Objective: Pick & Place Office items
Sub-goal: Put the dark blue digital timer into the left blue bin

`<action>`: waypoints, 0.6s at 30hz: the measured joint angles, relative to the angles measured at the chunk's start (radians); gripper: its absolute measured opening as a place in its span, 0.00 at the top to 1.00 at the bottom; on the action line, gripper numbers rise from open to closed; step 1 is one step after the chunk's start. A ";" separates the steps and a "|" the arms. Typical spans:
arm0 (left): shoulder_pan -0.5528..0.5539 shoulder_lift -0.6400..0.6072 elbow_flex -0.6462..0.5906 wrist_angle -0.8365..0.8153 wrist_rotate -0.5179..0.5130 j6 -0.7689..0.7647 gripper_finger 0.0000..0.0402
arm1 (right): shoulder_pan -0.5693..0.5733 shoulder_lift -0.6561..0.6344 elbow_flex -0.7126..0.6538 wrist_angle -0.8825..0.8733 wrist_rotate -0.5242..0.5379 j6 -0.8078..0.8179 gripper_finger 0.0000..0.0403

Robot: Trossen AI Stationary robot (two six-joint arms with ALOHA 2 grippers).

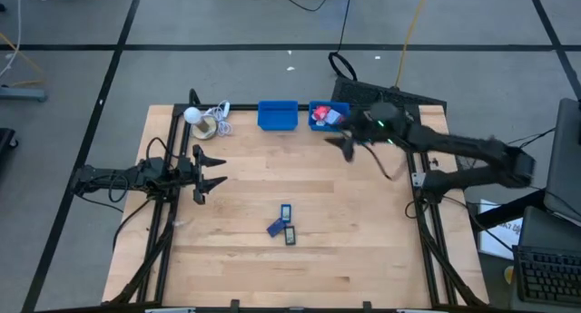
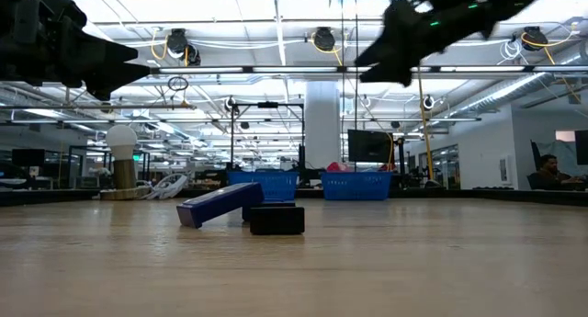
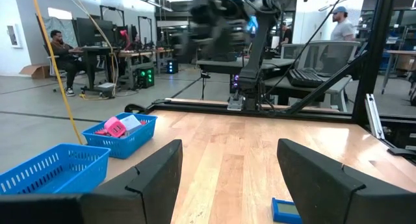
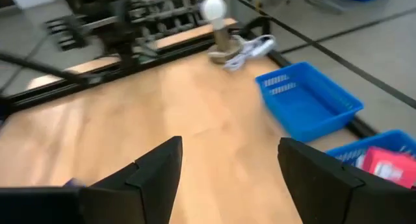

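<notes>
Midtable, three small dark blue office items (image 1: 284,222) cluster; both grippers gape, holding nothing.

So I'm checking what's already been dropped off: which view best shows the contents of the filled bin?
The left wrist view: the filled bin shows pink and white items clearly. The high view is small and partly hidden; the right wrist crops it; the low view shows mostly its wall.

Two blue bins (image 1: 278,115) (image 1: 320,107) stand side by side along the table's (image 1: 363,222) far edge (white ball (image 1: 192,115) nearby).
</notes>
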 joint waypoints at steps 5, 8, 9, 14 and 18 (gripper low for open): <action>0.000 0.000 0.000 0.000 0.000 0.000 0.36 | 0.080 -0.275 -0.217 0.030 0.074 -0.012 0.41; 0.000 0.000 0.000 0.000 0.000 -0.001 0.36 | 0.098 -0.429 -0.342 0.082 0.115 -0.012 0.41; 0.000 0.000 0.000 0.000 0.000 0.000 0.36 | 0.099 -0.475 -0.381 0.106 0.128 -0.008 0.40; 0.000 0.000 0.000 0.000 0.000 0.000 0.36 | 0.095 -0.648 -0.513 0.131 0.143 -0.001 0.41; 0.000 0.000 0.000 0.001 0.000 -0.005 0.36 | 0.095 -0.756 -0.561 0.130 0.184 -0.006 0.41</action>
